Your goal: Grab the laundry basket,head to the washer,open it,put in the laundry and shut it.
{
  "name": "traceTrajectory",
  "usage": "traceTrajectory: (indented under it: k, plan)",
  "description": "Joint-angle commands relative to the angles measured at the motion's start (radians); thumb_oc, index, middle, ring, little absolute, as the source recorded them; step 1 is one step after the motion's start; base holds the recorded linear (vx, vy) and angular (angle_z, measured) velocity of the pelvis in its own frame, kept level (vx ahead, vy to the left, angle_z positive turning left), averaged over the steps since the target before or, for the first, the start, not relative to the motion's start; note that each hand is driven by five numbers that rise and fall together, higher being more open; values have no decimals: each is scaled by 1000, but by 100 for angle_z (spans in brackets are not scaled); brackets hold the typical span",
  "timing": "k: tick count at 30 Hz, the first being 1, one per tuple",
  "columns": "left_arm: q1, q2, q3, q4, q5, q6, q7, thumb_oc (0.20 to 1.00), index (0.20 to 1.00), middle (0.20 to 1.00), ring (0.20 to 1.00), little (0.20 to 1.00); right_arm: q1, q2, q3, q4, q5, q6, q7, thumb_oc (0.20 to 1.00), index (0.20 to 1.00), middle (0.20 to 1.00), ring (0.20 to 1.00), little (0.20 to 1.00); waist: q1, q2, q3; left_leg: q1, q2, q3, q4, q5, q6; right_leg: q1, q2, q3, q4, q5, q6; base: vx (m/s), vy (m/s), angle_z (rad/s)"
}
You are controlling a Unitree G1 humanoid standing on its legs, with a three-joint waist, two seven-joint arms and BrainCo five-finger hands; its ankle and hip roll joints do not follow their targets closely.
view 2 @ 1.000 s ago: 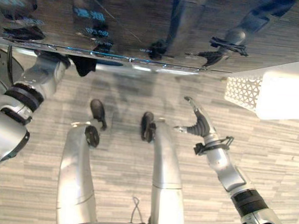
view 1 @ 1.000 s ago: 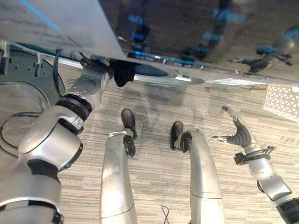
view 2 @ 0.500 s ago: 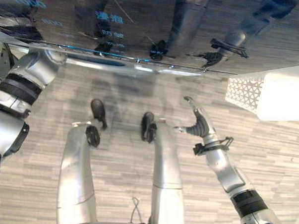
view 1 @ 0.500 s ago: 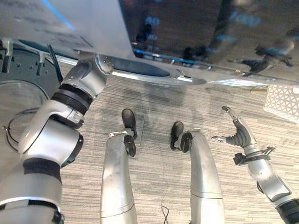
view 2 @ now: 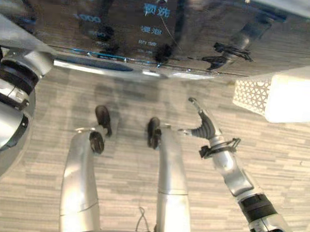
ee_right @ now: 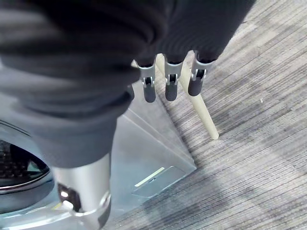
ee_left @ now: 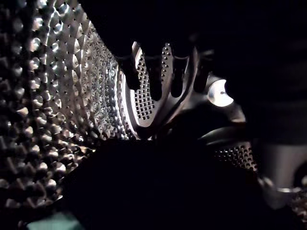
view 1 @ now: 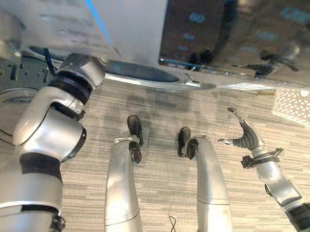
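Observation:
My left arm (view 1: 63, 107) reaches into the washer's round opening (view 1: 141, 72), and the hand is inside the drum. In the left wrist view its fingers (ee_left: 156, 79) hang straight as dark shapes against the perforated steel drum (ee_left: 62, 96). A dark heap of laundry (ee_left: 158, 182) lies below them in the drum, apart from the fingers. My right hand (view 1: 244, 138) is held out over the carpet with fingers straight (ee_right: 168, 81) and holds nothing. The white lattice laundry basket (view 1: 297, 104) stands raised off the floor to the right.
The washer's glossy dark front (view 1: 241, 32) spans the upper part of the eye views. Its open round door (view 1: 3, 114) hangs at the left. A pale wooden leg (ee_right: 204, 115) and the washer's lower front corner stand on the grey carpet.
My left arm has pushed deeper into the washer, and the dark cloth it held at the opening has gone inside. The camera has shifted. The right hand has hardly moved.

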State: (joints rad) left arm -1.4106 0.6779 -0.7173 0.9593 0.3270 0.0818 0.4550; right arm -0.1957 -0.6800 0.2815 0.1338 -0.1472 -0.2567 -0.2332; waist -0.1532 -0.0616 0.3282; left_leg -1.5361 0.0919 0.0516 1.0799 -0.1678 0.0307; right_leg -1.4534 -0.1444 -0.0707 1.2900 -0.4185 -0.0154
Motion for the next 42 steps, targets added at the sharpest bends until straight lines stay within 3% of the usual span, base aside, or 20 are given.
traceTrajectory:
  k: [1,3,4,5,10,14,17,18,19,21,23,33,39,42]
  plan:
    - [114,-6,94,-67,-9,-59,38,1000,1000,1000,1000,1000,77,23,0,-37,13,-9,-6,1000,1000,1000,1000,1000,-11,30,-107,100,-12,-29,14,-125,41,90,23,31,-167,85,6,-33,16,8]
    - [236,-2,164,-170,-61,-92,39,1000,1000,1000,1000,1000,77,36,0,-23,10,4,-12,1000,1000,1000,1000,1000,2,29,-102,164,-13,-25,-35,-113,33,146,16,30,-206,95,9,-50,15,8]
    - [406,-17,245,-302,-125,-143,14,1000,1000,1000,1000,1000,80,57,-10,-14,6,18,-12,1000,1000,1000,1000,1000,22,27,-101,249,-15,-11,-105,-95,22,219,10,23,-268,108,13,-56,8,4]
    - [421,-15,254,-313,-124,-141,12,1000,1000,1000,1000,1000,83,54,-6,-16,5,18,-12,1000,1000,1000,1000,1000,20,28,-99,262,-15,-10,-114,-92,22,231,10,23,-277,112,13,-50,17,3]
    - [848,-75,377,-497,-178,-210,-73,1000,1000,1000,1000,1000,115,84,-39,65,-33,59,4,1000,1000,1000,1000,1000,48,32,-103,514,-35,3,-325,-46,17,447,16,1,-448,159,33,8,50,5]
    - [1121,-133,430,-538,-222,-242,-175,1000,1000,1000,1000,1000,141,105,-52,168,-59,79,33,1000,1000,1000,1000,1000,57,34,-114,718,-52,7,-489,-3,12,657,24,-16,-621,206,49,88,21,-1]
    - [1310,-200,483,-472,-302,-252,-238,1000,1000,1000,1000,1000,170,141,-61,291,-51,89,63,1000,1000,1000,1000,1000,65,31,-127,918,-61,5,-652,45,3,859,39,-25,-789,254,70,115,-14,-3]
    - [1312,-200,484,-472,-302,-253,-238,1000,1000,1000,1000,1000,170,141,-59,292,-51,88,62,1000,1000,1000,1000,1000,64,30,-122,927,-61,5,-658,47,3,868,39,-25,-795,257,70,44,-26,2]
    - [1353,-215,503,-456,-316,-257,-251,1000,1000,1000,1000,1000,175,154,-67,325,-47,88,69,1000,1000,1000,1000,1000,66,30,-126,969,-61,15,-714,95,7,908,44,-34,-849,300,70,0,0,0]
    - [1385,-227,516,-439,-331,-256,-263,1000,1000,1000,1000,1000,182,163,-72,346,-44,89,74,1000,1000,1000,1000,1000,66,30,-132,1011,-62,17,-745,102,6,951,48,-33,-885,305,71,82,-16,-2]
    - [1477,-277,570,-355,-371,-249,-296,1000,1000,1000,1000,1000,206,214,-96,444,-14,91,88,1000,1000,1000,1000,1000,77,32,-172,1188,-69,19,-890,137,-8,1116,70,-30,-1021,336,89,245,-32,-8]
    - [1527,-339,590,-194,-356,-230,-305,1000,1000,1000,1000,1000,213,279,-100,558,19,101,93,1000,1000,1000,1000,1000,96,27,-248,1423,-84,19,-1033,139,-13,1349,91,7,-1217,380,111,142,-1,-10]
    - [1502,-333,569,-178,-333,-221,-299,1000,1000,1000,1000,1000,211,299,-89,573,29,105,86,1000,1000,1000,1000,1000,100,15,-238,1429,-90,20,-1039,129,-2,1357,87,16,-1205,383,122,11,50,-5]
    - [1477,-304,567,-213,-342,-228,-278,1000,1000,1000,1000,1000,161,300,-54,575,15,117,76,1000,1000,1000,1000,1000,110,11,-188,1371,-76,36,-1026,142,12,1224,92,36,-1093,436,159,-268,42,-23]
